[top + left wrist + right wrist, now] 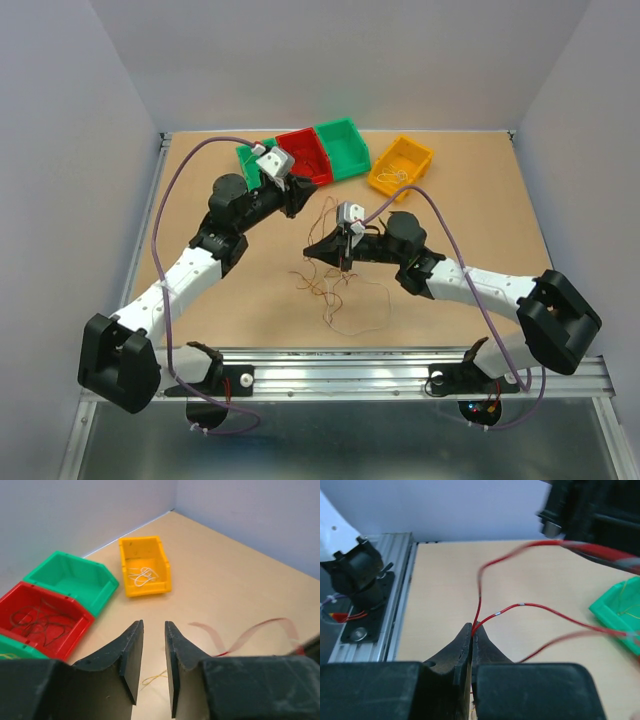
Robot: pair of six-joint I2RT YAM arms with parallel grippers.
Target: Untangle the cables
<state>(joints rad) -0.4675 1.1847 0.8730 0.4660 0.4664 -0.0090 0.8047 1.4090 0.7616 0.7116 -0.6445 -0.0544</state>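
At mid-table (480, 220), between my two arms, I see the cables (325, 285) lying in a loose tangle. My right gripper (471, 631) has its jaws pressed tight on a red cable (535, 605). My left gripper (154, 630) is slightly spread and empty, near the red bin (77, 632).

Robotics laboratory cell: plain partition walls (70, 150) surround a wooden bench (480, 230); an aluminium mounting rail (400, 365) lies on the near side of the left claw (152, 626), coloured plastic sorting bins (147, 587) just beyond it.
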